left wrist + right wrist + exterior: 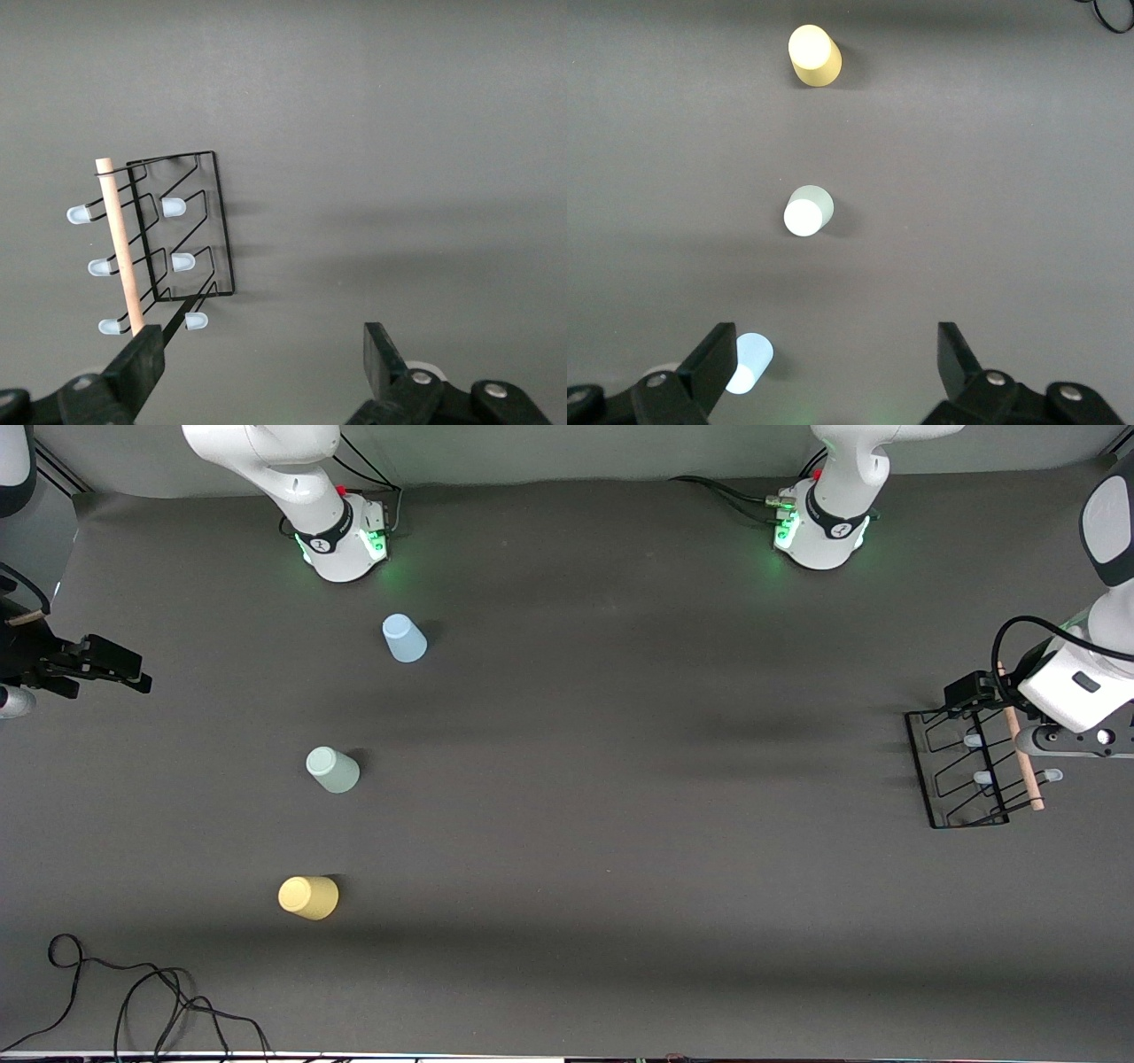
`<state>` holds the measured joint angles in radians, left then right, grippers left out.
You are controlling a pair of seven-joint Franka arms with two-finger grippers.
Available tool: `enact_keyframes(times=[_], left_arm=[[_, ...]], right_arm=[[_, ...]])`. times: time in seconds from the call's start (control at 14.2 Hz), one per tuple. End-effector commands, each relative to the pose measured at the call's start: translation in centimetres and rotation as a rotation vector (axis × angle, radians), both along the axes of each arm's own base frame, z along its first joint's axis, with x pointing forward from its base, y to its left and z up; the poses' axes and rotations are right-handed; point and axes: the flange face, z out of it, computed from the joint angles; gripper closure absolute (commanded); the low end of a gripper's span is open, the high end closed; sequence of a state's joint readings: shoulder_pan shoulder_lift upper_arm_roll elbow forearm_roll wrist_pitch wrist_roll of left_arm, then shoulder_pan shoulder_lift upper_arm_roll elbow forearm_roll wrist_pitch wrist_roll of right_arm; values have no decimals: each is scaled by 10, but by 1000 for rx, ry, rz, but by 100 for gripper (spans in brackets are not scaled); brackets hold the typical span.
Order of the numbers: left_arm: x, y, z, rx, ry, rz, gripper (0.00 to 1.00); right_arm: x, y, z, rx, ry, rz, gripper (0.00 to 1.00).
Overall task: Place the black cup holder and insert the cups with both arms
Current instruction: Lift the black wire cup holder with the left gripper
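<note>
At the left arm's end of the bench, the black cup holder stands under the left gripper, wide open and empty, so the grasp of its wooden rod handle is still to come. The next move calls for centring over that rod; well apart, toward the right arm's end, the light blue cup, pale green cup and yellow cup stand upside down, with the right gripper waiting open and empty.

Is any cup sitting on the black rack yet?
No: the black rack holds only bare pegs, while the three cups stand apart on the table toward the right arm's end.
</note>
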<state>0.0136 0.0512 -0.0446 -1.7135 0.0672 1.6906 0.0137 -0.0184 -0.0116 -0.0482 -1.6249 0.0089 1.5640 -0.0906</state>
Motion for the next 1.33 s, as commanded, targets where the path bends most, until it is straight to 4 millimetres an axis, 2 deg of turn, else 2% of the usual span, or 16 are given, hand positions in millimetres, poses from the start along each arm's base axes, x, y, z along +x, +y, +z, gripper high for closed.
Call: enact_keyframes(times=[0.0, 0.63, 0.84, 1.05, 1.26], left_arm=[[2, -1, 6, -7, 0, -7, 0], [2, 0, 5, -7, 2, -3, 0], [2, 15, 4, -8, 5, 12, 0], [3, 44, 1, -3, 15, -36, 1], [6, 90, -11, -14, 22, -74, 1]], right_arm=[[-4, 1, 10, 16, -9, -4, 0], [-3, 0, 8, 14, -4, -6, 0], [-3, 0, 10, 14, -7, -6, 0], [-3, 0, 9, 14, -6, -6, 0], [-3, 0, 9, 13, -6, -4, 0]])
